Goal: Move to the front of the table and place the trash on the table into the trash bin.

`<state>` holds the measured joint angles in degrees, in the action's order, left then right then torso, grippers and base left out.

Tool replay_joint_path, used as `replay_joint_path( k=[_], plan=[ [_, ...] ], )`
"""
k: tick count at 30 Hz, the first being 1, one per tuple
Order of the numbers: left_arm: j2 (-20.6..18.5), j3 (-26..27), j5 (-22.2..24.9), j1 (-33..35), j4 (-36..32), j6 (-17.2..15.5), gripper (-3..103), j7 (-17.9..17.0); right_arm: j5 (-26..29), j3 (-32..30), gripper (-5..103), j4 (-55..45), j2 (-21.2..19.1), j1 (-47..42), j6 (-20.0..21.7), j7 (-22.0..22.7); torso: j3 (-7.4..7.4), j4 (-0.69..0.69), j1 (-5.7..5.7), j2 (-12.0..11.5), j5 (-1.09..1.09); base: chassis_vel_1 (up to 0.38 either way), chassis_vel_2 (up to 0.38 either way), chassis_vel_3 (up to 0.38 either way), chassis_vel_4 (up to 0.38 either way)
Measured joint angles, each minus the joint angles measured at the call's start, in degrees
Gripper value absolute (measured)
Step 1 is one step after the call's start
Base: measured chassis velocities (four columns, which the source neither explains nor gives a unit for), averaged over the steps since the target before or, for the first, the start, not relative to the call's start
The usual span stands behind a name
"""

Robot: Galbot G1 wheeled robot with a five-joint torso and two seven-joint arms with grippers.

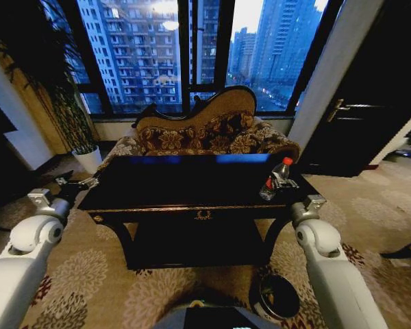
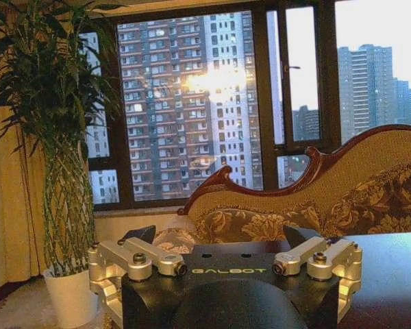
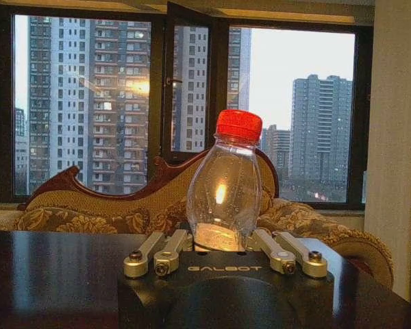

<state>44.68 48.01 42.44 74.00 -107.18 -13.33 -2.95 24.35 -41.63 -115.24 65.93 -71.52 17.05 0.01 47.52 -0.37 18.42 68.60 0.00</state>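
A clear bottle [image 1: 279, 175] with a red cap is held upright above the right front corner of the glossy black table [image 1: 171, 185]. My right gripper [image 1: 277, 186] reaches over the table edge and is shut on the bottle's middle. In the right wrist view the bottle [image 3: 225, 185] rises straight out of the right gripper [image 3: 222, 244], its middle between the inward-folded linkages. The left gripper [image 1: 77, 184] hovers open by the table's left front corner; its fingertips [image 2: 138, 234] are spread wide with nothing between them. The round black trash bin [image 1: 277, 296] sits on the carpet before the table's right leg, beside my right arm.
A patterned brown sofa [image 1: 205, 133] stands behind the table, against the windows. A tall potted plant [image 1: 89, 157] stands at the far left, and a dark door [image 1: 359, 103] is at the right. Patterned carpet [image 1: 370, 212] stretches to the right of the table.
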Motion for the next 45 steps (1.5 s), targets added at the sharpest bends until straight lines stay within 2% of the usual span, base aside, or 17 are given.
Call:
replay_joint_path(
  k=[17, 29, 35, 40, 45],
  plan=[
    [0.31, 0.42, 0.01, 0.18, -0.59, 0.04, 100, -0.01, 0.19, -0.65, 29, 0.17, 0.13, -0.63, -0.26, -0.01, -0.02, 0.00, -0.02, 0.01, -0.01, 0.139, -0.127, -0.140, 0.122],
    [2.62, 0.43, -0.51, 0.32, -1.56, -0.06, 100, -0.14, -1.26, 0.19, 29, 2.38, 1.65, -1.40, -0.50, -0.01, -0.01, 0.00, -0.03, 0.02, -0.01, 0.084, -0.080, -0.074, 0.074],
    [3.76, 0.80, -0.65, 0.45, -1.42, -0.06, 100, -0.17, -7.80, -2.87, 29, 9.39, 1.02, -3.52, -1.05, -0.02, 0.01, -0.01, 0.04, -0.02, 0.00, 0.000, 0.000, 0.000, 0.000],
    [4.29, 0.95, -0.63, 0.30, -0.76, 0.19, 100, -0.16, -9.17, -3.87, 29, 13.66, 0.74, -4.22, -1.05, -0.02, -0.01, -0.02, 0.00, 0.00, -0.01, 0.000, 0.000, 0.000, 0.000],
    [5.28, 0.82, -0.80, -0.13, -0.02, 0.59, 100, -0.13, -13.62, -3.36, 29, 22.47, 2.48, -2.99, -1.59, -0.02, -0.01, 0.00, -0.01, 0.01, -0.01, 0.000, 0.000, 0.000, 0.000]
  ],
)
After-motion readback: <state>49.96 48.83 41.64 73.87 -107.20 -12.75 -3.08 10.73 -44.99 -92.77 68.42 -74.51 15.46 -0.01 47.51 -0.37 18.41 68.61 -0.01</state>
